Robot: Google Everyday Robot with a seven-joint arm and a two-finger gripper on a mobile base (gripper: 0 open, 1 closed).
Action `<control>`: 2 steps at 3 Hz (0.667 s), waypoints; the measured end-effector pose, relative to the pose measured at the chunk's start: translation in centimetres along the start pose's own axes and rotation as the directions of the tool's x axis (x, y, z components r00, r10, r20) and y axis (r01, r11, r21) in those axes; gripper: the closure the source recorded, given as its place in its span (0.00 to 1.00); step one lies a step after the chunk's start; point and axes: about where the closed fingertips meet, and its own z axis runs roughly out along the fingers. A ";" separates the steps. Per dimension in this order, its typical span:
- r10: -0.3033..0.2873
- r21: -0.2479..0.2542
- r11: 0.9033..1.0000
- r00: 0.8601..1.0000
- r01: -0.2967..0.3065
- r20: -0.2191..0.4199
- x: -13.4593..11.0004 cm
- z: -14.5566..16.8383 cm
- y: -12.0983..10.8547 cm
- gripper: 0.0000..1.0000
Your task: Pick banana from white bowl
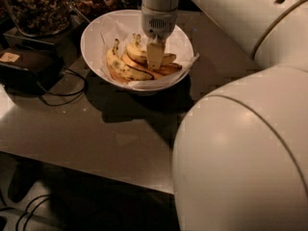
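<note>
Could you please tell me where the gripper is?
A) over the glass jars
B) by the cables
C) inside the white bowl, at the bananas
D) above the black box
C: the gripper hangs inside the white bowl, just over the bananas.

Banana (138, 53): plump, yellow, curved, lying on its side toward the back of the white bowl (94, 35), dark stem tip pointing at the bowl's far rim. Bowl is sitting upright, paper-lined. Gripper (155, 64) is hanging over the bowl's centre, at the banana's middle.
</note>
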 end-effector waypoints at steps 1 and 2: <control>0.000 0.000 1.000 1.000 0.000 0.000 0.0 0.0 0.0 1.00; 0.000 0.001 1.000 1.000 0.000 0.000 0.0 0.0 0.0 1.00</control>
